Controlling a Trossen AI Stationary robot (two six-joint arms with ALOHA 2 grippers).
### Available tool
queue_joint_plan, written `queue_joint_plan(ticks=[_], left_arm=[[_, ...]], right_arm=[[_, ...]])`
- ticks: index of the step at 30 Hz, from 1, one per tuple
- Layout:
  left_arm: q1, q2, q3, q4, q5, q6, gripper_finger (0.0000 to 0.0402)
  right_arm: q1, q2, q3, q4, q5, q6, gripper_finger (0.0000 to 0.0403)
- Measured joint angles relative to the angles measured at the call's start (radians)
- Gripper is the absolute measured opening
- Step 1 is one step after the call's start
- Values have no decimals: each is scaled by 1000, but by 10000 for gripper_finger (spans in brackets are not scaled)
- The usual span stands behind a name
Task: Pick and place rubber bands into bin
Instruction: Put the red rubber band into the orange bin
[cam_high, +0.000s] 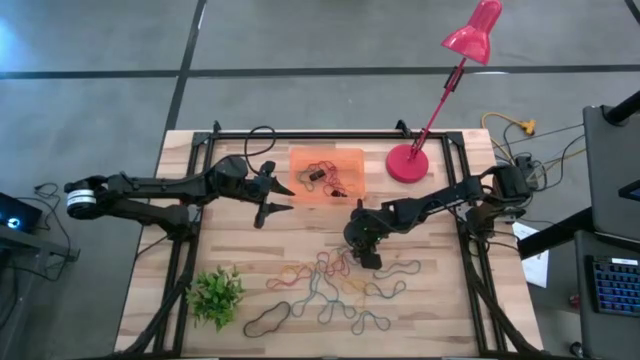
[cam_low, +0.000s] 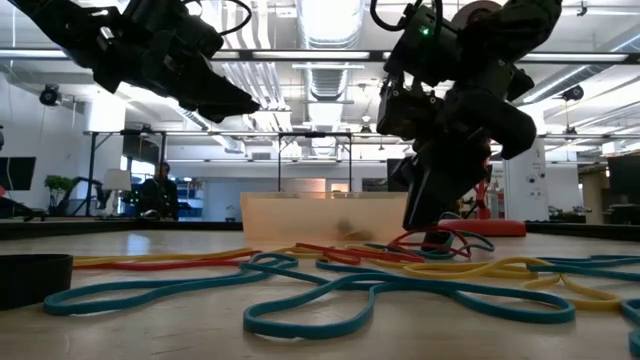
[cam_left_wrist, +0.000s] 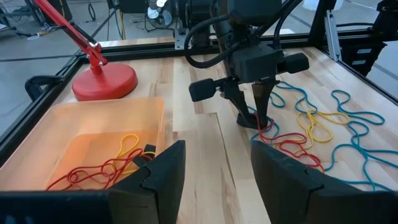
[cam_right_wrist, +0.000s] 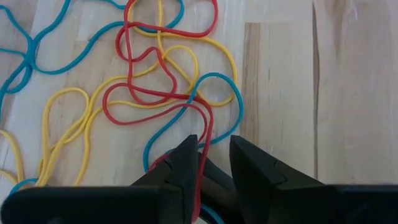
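Note:
Many rubber bands (cam_high: 330, 285), red, yellow, blue and black, lie tangled on the table's near half. A few more lie in the orange bin (cam_high: 300, 160), which also shows in the left wrist view (cam_left_wrist: 93, 118). My right gripper (cam_high: 368, 258) points down into the pile's far edge, its fingertips low at the table (cam_low: 430, 235). Its fingers are a narrow gap apart (cam_right_wrist: 214, 146), with a strand of a red band (cam_right_wrist: 205, 124) running between them. My left gripper (cam_high: 288, 199) hangs open and empty above the table, just left of the bin. My right gripper's fingers (cam_right_wrist: 186, 162) come from above, pointing down, on either side of a red band's strand (cam_right_wrist: 203, 155), which lies along one finger's inner face. The band lies on the table among yellow and blue bands. I cannot tell whether the fingers touch it.
A red lamp base (cam_high: 407, 162) stands right of the bin, its arm slanting up to the far right. A small green plant (cam_high: 215, 295) stands at the near left. A black band (cam_high: 265, 320) lies near the front edge. A dark frame rims the table.

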Motion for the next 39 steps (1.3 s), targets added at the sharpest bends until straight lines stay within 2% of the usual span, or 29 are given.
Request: queue_joint_plan(ticks=[14,19,27,30,35,39], left_arm=[[0,0,0,2,0,0,167],[0,0,0,-1,0,0,167],[0,0,0,0,0,1,167],[0,0,0,0,0,1,167],[0,0,0,0,0,1,167],[0,0,0,-1,0,1,167]], right_arm=[[0,41,-9,5,-3,1,42],[-1,73,-4,20,-9,2,40],[0,53,-8,16,-29,-5,40],[0,52,-8,13,-29,-24,29],[17,30,-3,11,44,-67,9],[17,-2,13,12,52,-85,8]])
